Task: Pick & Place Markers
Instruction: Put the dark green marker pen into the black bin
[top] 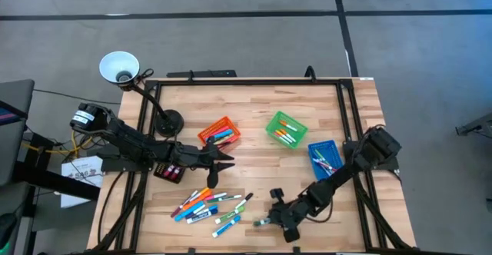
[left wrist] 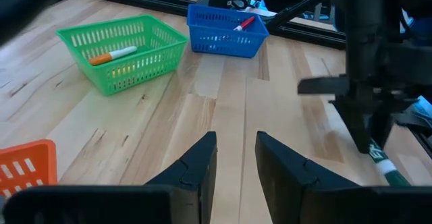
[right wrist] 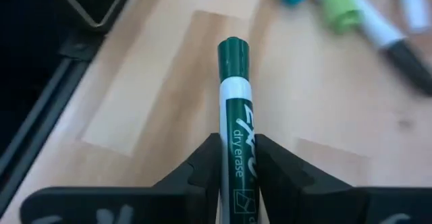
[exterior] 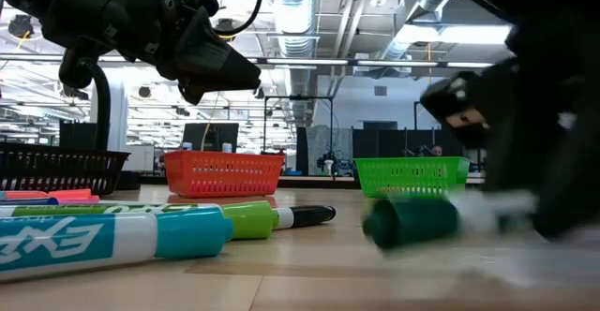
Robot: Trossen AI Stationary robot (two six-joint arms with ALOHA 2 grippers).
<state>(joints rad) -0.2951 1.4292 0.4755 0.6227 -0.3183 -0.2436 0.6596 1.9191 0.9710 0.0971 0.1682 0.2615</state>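
high view: markers in orange bin, green bin, blue bin; right pincer pinching green marker; left pincer spread

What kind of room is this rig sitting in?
Probably an industrial lab or workshop. The low view shows exposed ceiling ducts and rows of strip lights overhead. The high view shows a wooden table on a grey concrete floor, with the right gripper holding a green marker.

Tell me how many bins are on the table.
4: the orange bin mid-table, the green bin beside it, the blue bin by the right arm, and the black bin under the left arm, partly hidden.
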